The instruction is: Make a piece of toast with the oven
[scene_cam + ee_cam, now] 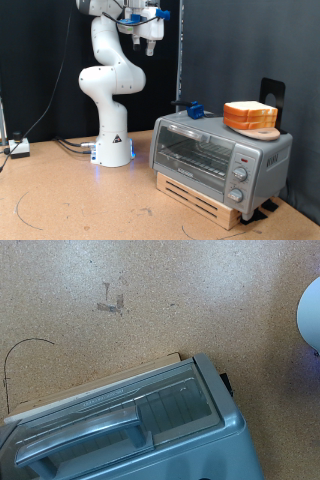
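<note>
Gripper (150, 40) hangs high near the exterior view's top, well above the table (60, 200) and apart from the toaster oven (220, 155); its fingers are parted. Oven door is closed, and a stack of bread slices (251, 117) sits on a board on the oven's roof. Wrist view: looks down on the oven's top and bar handle (75, 438); no fingers show.

A robotics lab: a white Franka arm (110, 85) is bolted to a bare particle-board worktop (70, 200), black curtains (230, 50) hang behind, and cables (65, 145) trail beside a toaster oven (220, 153).
</note>
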Robot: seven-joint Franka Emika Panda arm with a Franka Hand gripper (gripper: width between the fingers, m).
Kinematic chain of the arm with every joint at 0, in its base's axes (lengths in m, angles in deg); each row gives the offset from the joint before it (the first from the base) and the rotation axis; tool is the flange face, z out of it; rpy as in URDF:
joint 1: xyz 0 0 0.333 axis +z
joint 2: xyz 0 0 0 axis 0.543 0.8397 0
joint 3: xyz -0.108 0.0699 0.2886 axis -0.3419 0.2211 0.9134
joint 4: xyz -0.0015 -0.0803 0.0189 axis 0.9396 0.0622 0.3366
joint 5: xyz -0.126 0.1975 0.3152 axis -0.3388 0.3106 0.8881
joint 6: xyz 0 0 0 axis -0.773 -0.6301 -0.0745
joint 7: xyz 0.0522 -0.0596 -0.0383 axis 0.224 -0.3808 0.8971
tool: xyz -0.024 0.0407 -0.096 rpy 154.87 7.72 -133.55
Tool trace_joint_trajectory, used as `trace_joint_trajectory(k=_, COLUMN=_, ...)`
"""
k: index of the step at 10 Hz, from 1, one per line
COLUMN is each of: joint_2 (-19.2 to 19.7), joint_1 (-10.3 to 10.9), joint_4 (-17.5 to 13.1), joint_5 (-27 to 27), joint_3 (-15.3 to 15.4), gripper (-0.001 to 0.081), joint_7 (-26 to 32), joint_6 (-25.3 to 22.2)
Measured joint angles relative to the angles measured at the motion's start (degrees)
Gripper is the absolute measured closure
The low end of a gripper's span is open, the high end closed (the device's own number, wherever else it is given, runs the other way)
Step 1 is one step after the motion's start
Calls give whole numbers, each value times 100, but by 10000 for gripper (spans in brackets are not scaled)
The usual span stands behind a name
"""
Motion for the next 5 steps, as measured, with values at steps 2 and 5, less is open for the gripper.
trace_joint_trajectory(k=2, joint_2=-36, joint_1=26, joint_4=29, joint_5=0, joint_3=73, gripper=-1, joint_7=262, joint_6=347)
trace_joint_trajectory(k=5, joint_2=-179, joint_1=410, joint_4=81, joint_5=-41, joint_3=38, gripper=-1, joint_7=2025, joint_6=425)
